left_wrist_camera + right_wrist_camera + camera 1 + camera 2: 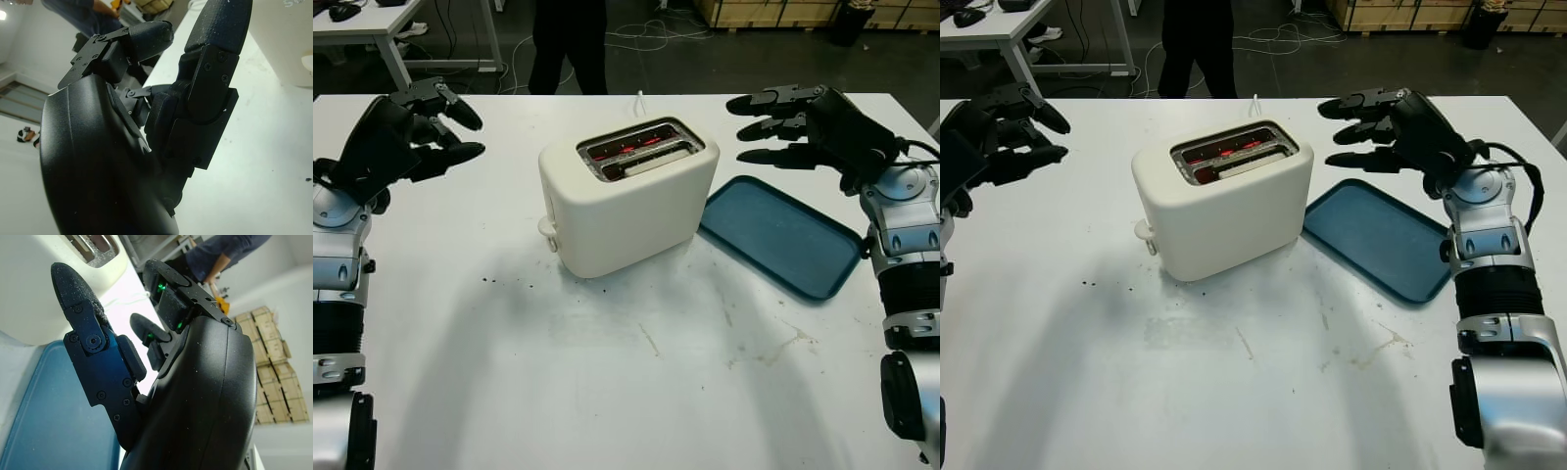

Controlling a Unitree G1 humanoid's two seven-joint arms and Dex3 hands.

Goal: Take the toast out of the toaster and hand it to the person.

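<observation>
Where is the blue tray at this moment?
In the head views, the blue tray lies flat on the white table, on the robot's right, just beside the toaster and below the open right hand.

Toaster [626,201] smooth cream plastic, matt, metal-rimmed slots. Beside it, tray [781,236] matt blue plastic. Worktop [607,392] white, smooth, scuffed, crumbs. Right robot hand [195,382] black, grainy plastic, screwed.

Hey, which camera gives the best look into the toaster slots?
The left eye view: it looks down on the toaster, showing both slots and the red glow inside. The right eye view shows nearly the same. The right wrist view catches one slot corner past the right hand; the left wrist view shows a bit of its side.
</observation>
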